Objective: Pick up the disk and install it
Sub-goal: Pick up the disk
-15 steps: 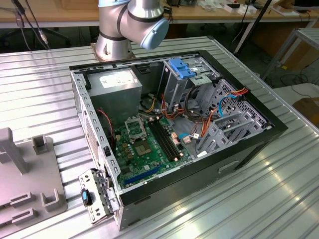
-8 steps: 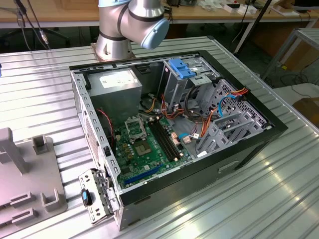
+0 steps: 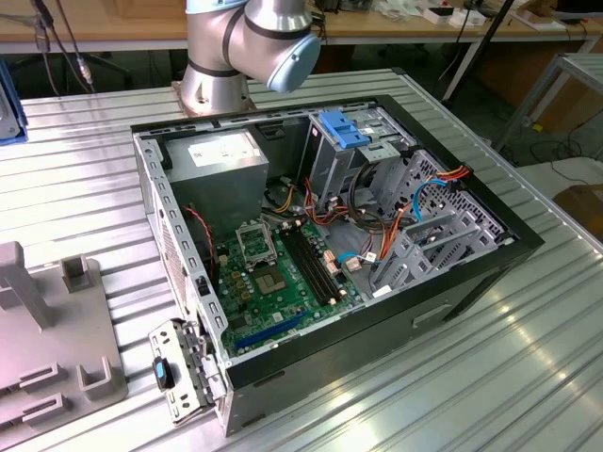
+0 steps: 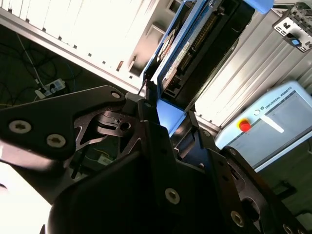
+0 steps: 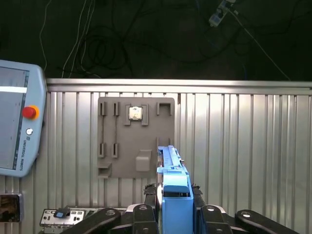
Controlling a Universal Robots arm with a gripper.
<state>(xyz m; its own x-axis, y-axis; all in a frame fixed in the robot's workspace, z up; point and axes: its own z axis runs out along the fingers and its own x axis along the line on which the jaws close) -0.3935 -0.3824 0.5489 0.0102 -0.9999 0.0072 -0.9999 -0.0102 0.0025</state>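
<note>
While out over the ribbed aluminium bench [image 5: 243, 146], found black two-finger gripper [image 5: 174, 207] closed tight on the disk [image 5: 170, 163], a flat rectangular grey-metal hard drive in a bright blue plastic carrier with rails. Clamped at one end, one of the fingers [image 5: 149, 197] on each side, no gap to see in both wrist views. Noted long axis running straight out from the grip, away from the wrist, free end pointing toward the bench. Seen edge-on in the second wrist view, blue rail and dark connector edge showing.

Beyond the free end, noted flat grey plastic fixture plate with raised slots [image 5: 122, 141], near the bench edge that borders dark floor. Judged disk clear of it, not touching. Noted grey-and-white teach pendant with red stop button [image 5: 14, 126] near the plate.

Mid-bench, noted open black desktop computer case [image 3: 377, 331] lying on its side, green motherboard [image 3: 273, 282] exposed. Found metal drive bay under fixed blue plastic latch piece [image 3: 341, 130] at the case end farthest from the fixture plate. Judged bay well apart from the held disk, most of the case between.

Counted: one disk, one gripper, one silver arm [image 3: 240, 47], one case, one fixture plate, one pendant, one blue latch piece, one small pale square part [image 5: 135, 113] seated in the plate.
</note>
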